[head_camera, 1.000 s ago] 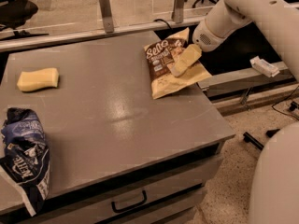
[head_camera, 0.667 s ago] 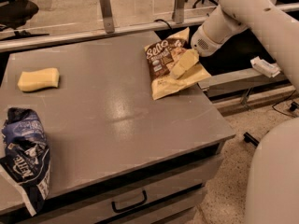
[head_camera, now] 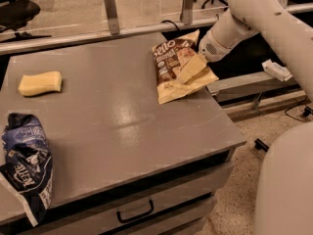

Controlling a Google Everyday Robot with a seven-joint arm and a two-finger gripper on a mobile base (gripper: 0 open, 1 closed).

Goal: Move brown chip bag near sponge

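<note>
The brown chip bag [head_camera: 171,65] lies flat at the table's far right edge, dark brown in the middle with pale yellow ends. My gripper [head_camera: 191,68] comes in from the right on the white arm [head_camera: 230,26] and rests on the bag's right half, covering part of it. The sponge [head_camera: 40,83], a pale yellow foam block, lies at the far left of the grey table [head_camera: 117,126], well apart from the bag.
A dark blue and white bag [head_camera: 27,160] lies at the table's front left corner, hanging over the edge. A rail with upright posts [head_camera: 111,11] runs behind the table. The robot's white body [head_camera: 286,185] stands at the right. A drawer handle [head_camera: 135,212] shows below the front edge.
The arm's wrist has come down a little onto the brown chip bag. The bag, the sponge and the blue bag have stayed in place.
</note>
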